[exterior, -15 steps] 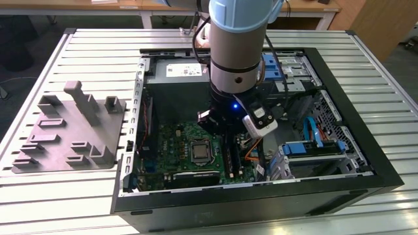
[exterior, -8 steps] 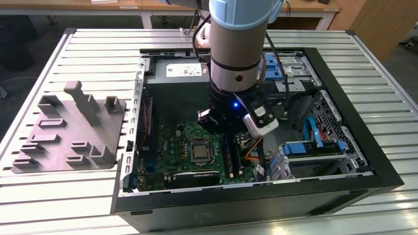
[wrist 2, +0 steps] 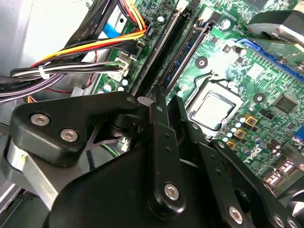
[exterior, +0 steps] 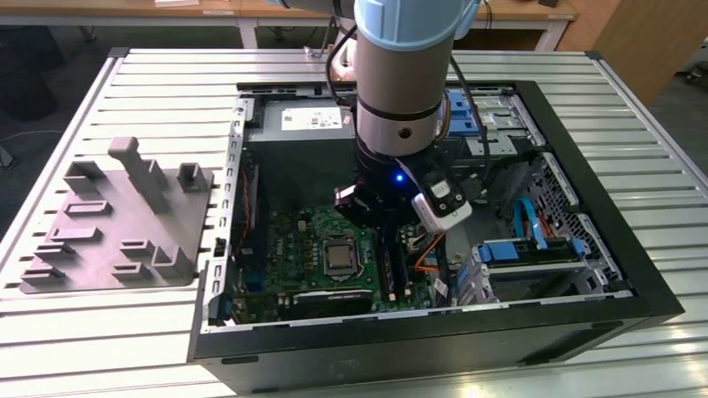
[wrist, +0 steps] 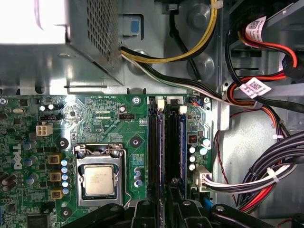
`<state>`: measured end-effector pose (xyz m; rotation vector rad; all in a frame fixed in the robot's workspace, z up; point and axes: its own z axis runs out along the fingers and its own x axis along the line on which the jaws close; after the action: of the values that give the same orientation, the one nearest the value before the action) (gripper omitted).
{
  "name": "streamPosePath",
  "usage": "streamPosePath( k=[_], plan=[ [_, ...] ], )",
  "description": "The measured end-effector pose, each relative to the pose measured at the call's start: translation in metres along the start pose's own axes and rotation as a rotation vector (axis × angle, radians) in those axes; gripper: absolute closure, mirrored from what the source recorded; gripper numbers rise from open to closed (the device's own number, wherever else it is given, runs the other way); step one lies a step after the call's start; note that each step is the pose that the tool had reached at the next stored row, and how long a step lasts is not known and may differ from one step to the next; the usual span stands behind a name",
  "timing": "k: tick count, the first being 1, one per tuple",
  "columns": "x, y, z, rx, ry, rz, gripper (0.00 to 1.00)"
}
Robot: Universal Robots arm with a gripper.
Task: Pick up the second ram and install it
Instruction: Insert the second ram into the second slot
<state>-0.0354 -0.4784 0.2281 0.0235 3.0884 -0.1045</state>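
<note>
In the exterior view the arm (exterior: 404,83) reached down into the open computer case (exterior: 598,323) with its black gripper (exterior: 382,225) in view at its lower end. Below it a slim dark strip, the memory card (exterior: 387,265), ran toward the case's near wall, just beside the processor socket (exterior: 337,253). A grey moulded plate (exterior: 122,224) lay on the slatted table (exterior: 647,108), outside the case on the exterior view's left.

The second wrist view showed the gripper (wrist 2: 167,102) drawn narrow, the jaws almost together above the long slots. Its black body covered the board beneath it.

In the first wrist view the gripper (wrist: 166,209) was cut off at the picture's edge. The memory card (wrist: 160,156) stood edge-on in the slots beside the socket (wrist: 99,180), and its near end ran in between the jaws, which stood a little open. How deep the card sat was hidden.

A white sticker (exterior: 310,118) sat on the metal box at the case's far wall. White tags (wrist: 256,88) hung on the red and black cables (wrist: 266,175). Their print was too small to read.
</note>
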Motion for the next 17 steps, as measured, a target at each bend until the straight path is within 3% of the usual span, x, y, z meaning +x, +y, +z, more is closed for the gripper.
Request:
streamPosePath(
  k=[4,5,17],
  plan=[
    [0.0000,-0.0001,0.0000,0.0000,0.0000,0.000,0.76],
    [0.0000,-0.0002,0.0000,0.0000,0.0000,0.000,0.84],
    [0.0001,-0.0002,0.0027,-0.0027,-0.0015,0.000,0.84]
  ],
)
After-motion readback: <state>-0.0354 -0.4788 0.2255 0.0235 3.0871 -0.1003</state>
